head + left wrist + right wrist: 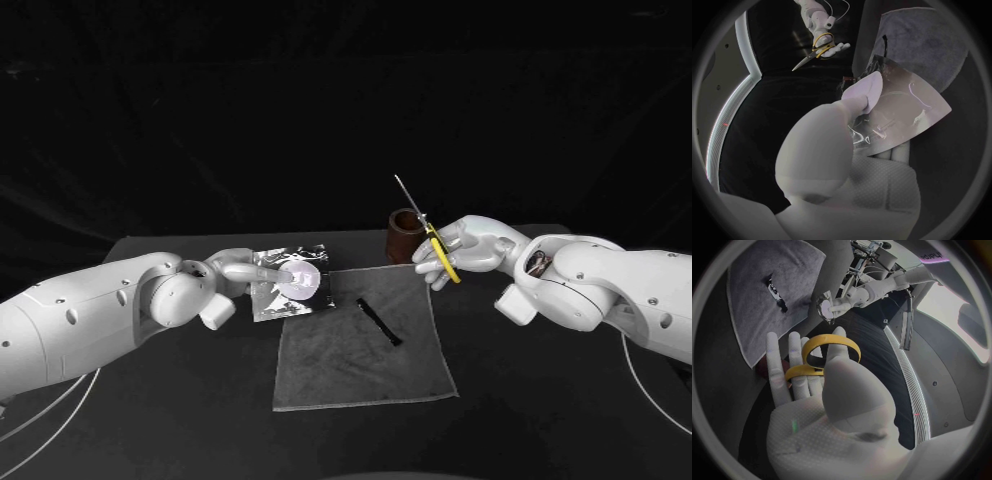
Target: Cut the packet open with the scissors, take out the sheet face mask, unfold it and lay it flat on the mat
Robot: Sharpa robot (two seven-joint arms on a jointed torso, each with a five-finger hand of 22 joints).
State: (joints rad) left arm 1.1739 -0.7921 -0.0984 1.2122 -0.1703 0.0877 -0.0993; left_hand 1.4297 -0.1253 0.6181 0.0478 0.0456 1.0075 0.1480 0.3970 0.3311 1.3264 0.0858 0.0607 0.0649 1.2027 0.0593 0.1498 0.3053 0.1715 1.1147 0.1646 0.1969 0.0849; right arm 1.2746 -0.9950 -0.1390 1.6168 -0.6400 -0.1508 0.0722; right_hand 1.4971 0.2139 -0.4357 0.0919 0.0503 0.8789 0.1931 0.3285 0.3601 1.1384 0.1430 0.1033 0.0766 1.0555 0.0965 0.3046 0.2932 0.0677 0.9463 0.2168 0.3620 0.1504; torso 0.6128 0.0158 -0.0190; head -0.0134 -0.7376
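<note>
My left hand (231, 275) holds the shiny silver packet (286, 259) above the grey mat's (368, 360) far left corner, thumb pressed on its face. In the left wrist view the packet (907, 107) is pinched between thumb (857, 97) and fingers behind it. My right hand (473, 245) grips the yellow-handled scissors (430, 238) right of the mat, blades pointing up and away, closed together. In the right wrist view the yellow handles (826, 352) sit around my right hand's (832, 400) fingers. The scissors are apart from the packet.
A brown cylindrical holder (401, 236) stands just behind the mat's far right corner, beside the scissors. A small black stick-like object (379, 322) lies on the mat's upper middle. Black table surrounds the mat.
</note>
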